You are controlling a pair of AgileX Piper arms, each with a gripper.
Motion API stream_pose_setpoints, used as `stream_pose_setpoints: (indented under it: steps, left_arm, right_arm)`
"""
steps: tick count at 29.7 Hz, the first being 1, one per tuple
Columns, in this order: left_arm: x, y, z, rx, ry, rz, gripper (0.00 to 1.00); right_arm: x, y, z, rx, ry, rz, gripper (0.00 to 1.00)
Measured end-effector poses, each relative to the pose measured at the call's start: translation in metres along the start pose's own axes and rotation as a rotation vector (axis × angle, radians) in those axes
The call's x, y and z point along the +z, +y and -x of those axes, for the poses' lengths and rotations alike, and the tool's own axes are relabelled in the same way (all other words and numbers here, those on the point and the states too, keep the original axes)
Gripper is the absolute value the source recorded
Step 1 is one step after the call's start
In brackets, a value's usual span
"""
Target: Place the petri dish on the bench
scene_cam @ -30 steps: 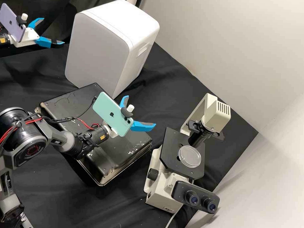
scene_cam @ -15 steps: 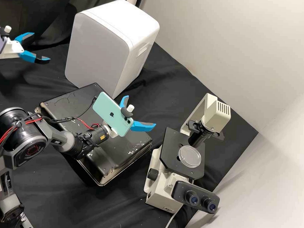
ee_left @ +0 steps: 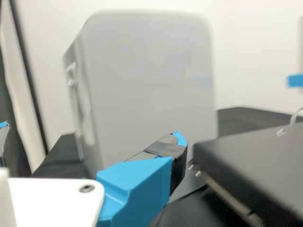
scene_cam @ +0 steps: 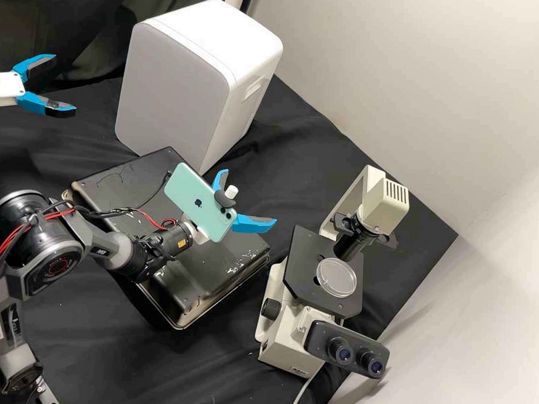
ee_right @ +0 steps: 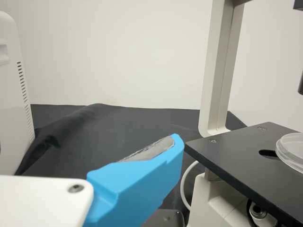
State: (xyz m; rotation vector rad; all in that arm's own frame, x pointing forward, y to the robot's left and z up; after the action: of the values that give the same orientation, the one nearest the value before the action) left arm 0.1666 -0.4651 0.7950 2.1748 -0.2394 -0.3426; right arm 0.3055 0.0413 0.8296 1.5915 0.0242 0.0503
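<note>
Beside the microscope stage (scene_cam: 303, 256), the right hand (scene_cam: 249, 196) hung empty and spread apart, with the petri dish (scene_cam: 336, 277) lying on that stage beyond, so the pickup approach seemed the step, next needing a reach to straddle the dish.

The petri dish (scene_cam: 336, 277) is clear. The microscope (scene_cam: 285, 344) has a cream body and a black stage (scene_cam: 306, 256). The box-shaped appliance (scene_cam: 191, 75) is white, the bench (scene_cam: 318, 150) matt black and the tray (scene_cam: 129, 182) glossy black. The left gripper (scene_cam: 64, 82) and right gripper (scene_cam: 250, 196) have bright blue fingers. The phone (scene_cam: 197, 200) is mint green and the wires (scene_cam: 145, 216) are red.
</note>
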Motion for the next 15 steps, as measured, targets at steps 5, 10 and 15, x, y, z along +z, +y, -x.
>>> stream_pose_setpoints:
  steps: [5,10,15]
  left_arm:
    - [0.015,0.0092,0.005,0.036,-0.073,-0.022,1.0]
    - [0.026,0.0086,0.006,0.015,-0.131,-0.018,1.0]
    - [0.033,0.0035,0.004,-0.023,-0.132,0.037,1.0]
  right_arm:
    - [0.0,0.0,0.0,0.0,0.0,0.0,1.0]
    - [0.0,0.0,0.0,0.0,0.0,0.0,1.0]
    - [0.0,0.0,0.0,0.0,0.0,0.0,1.0]
